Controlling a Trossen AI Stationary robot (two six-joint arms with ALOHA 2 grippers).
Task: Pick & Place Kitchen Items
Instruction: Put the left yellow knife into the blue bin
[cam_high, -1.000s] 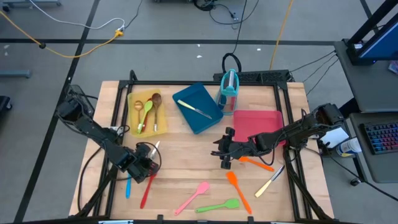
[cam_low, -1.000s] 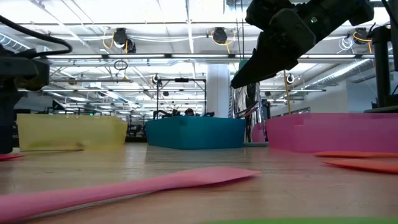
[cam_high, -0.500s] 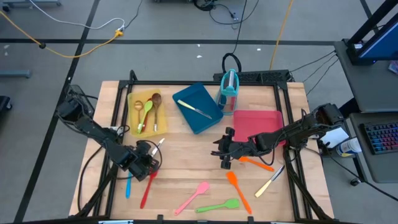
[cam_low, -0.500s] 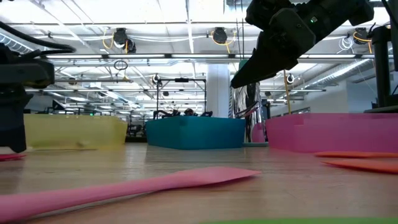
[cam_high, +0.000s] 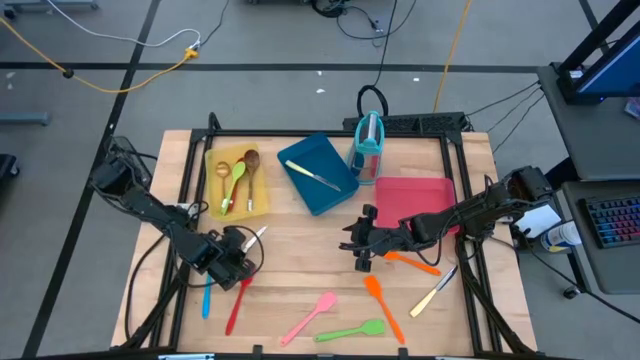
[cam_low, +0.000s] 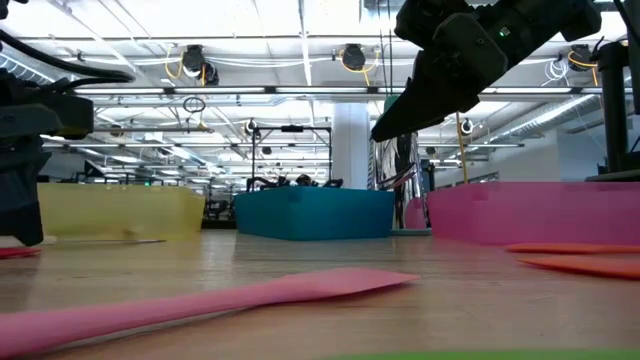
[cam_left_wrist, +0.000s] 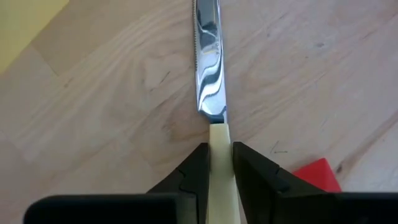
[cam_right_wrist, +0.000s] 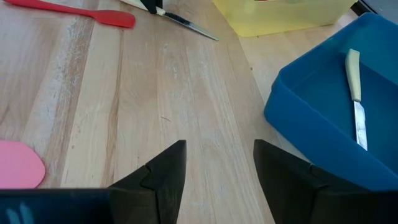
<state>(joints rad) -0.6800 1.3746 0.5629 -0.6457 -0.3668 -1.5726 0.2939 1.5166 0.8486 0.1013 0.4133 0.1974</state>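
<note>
Wooden table (cam_high: 300, 260), blue tray (cam_high: 318, 185) holding a knife at 12 o'clock, yellow tray (cam_high: 262, 205) at 10 o'clock, left gripper (cam_left_wrist: 217, 163) clamped on cream-handled knife (cam_left_wrist: 208, 62), red spatula (cam_high: 236, 303) just beside at 6 o'clock, right gripper (cam_right_wrist: 216, 163) fingers apart, idle mid-table.

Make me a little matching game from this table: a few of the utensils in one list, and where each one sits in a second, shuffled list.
Things:
1. green plastic spoon
2. cream-handled metal knife with its handle in the left hand
3. pink flat plastic spatula
4. second cream-handled metal knife

Places:
A. lying in the blue rectangular tray
B. lying loose on the wooden table, near its front edge
C. lying in the yellow rectangular tray
D. pinched between two dark fingers

Pairs: 1-C, 2-D, 3-B, 4-A
</note>
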